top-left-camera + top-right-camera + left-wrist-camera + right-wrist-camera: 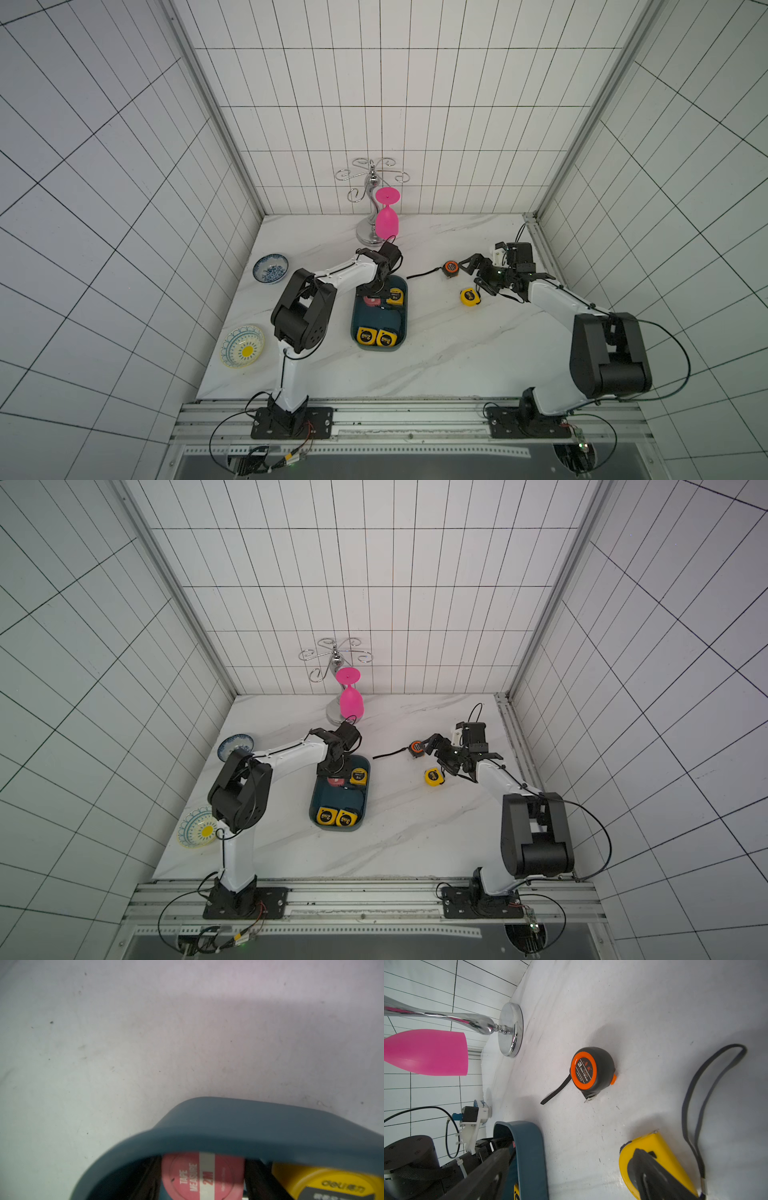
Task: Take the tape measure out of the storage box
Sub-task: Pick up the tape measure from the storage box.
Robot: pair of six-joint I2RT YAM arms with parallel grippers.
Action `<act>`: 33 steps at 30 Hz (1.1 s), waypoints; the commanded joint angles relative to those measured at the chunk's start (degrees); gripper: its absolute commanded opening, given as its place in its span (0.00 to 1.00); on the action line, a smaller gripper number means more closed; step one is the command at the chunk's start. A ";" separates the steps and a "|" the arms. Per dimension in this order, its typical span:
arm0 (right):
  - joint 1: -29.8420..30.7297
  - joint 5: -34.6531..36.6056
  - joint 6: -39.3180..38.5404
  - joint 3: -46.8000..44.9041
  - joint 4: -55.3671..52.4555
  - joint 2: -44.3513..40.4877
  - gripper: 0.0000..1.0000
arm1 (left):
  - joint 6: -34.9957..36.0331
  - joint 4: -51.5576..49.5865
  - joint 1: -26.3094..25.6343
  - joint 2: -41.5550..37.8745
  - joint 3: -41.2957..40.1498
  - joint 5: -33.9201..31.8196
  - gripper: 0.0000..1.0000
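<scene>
The left end effector (375, 292) is lowered into the far end of the storage box (406, 316). Its jaws are narrowed onto the pink tape measure (202, 1176). The left wrist view shows dark fingers (149, 1178) flush against both sides of the case, so the grip appears made. Raise the case vertically, without tilt, until it clears the rim. A yellow tape measure (395, 296) lies just beside it and the box wall is close on the opposite side; either may snag or be dragged. Then transfer to bare counter (436, 365) and release. The right end effector (476, 276) is spread wide and empty, near an orange-and-black tape measure (449, 268) on the counter. Hold it clear of the lift path.
</scene>
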 commanded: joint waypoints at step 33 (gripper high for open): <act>9.86 0.47 -2.87 -1.63 1.03 -7.12 0.96 | -10.86 -10.48 -1.08 -15.77 2.52 -2.45 0.00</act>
